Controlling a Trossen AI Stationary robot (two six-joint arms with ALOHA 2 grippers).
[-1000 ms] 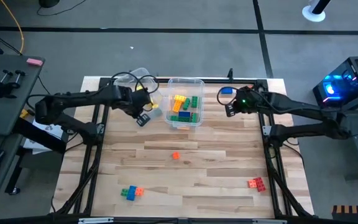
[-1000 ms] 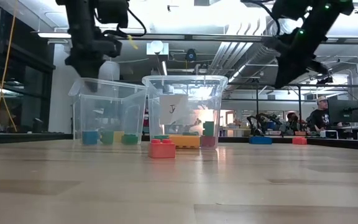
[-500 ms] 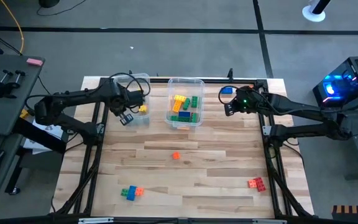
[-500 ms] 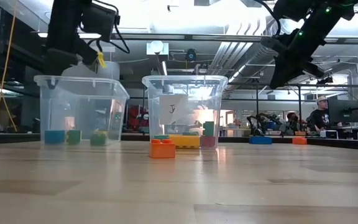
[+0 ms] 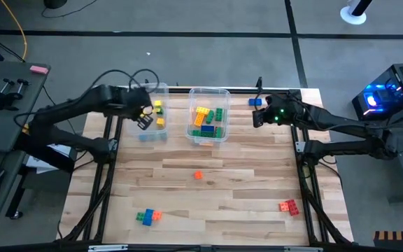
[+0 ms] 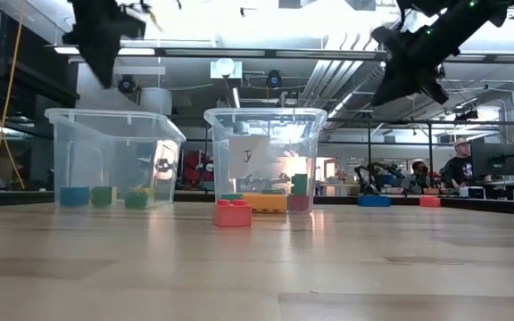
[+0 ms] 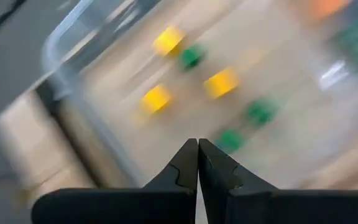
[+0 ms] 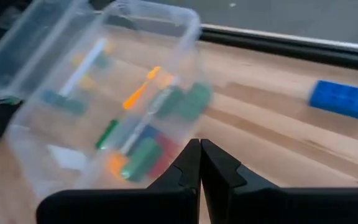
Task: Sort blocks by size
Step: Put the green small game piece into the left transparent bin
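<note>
Most of the blocks are already in the two clear bins at the far side of the counter [image 5: 257, 175]. The small cubes lie in the left bin [image 5: 152, 112], and the longer bricks are in the middle bin [image 5: 208, 115]. Some blocks are still loose on the wood: a small orange block [image 5: 198, 175] near the middle, a blue-and-orange joined piece [image 5: 147, 216] near the front left, a red pair [image 5: 288, 206] at the front right, and a blue brick [image 5: 256, 102] at the far edge.

The left end effector [image 5: 144, 122] hangs above the left side of the left bin with its fingers pressed together, and it holds nothing. The right end effector [image 5: 259, 119] is high up, just in front of the blue brick; it is also closed and empty.

I think the next step is to fetch a loose block. To do this well, the arm should first rise clear of the bin wall, so it does not push the light bin. The fingers must open before they descend, and then come straight down over the block. The orange one is small and could easily tip or slide. The blue brick is nearest to the right arm.
</note>
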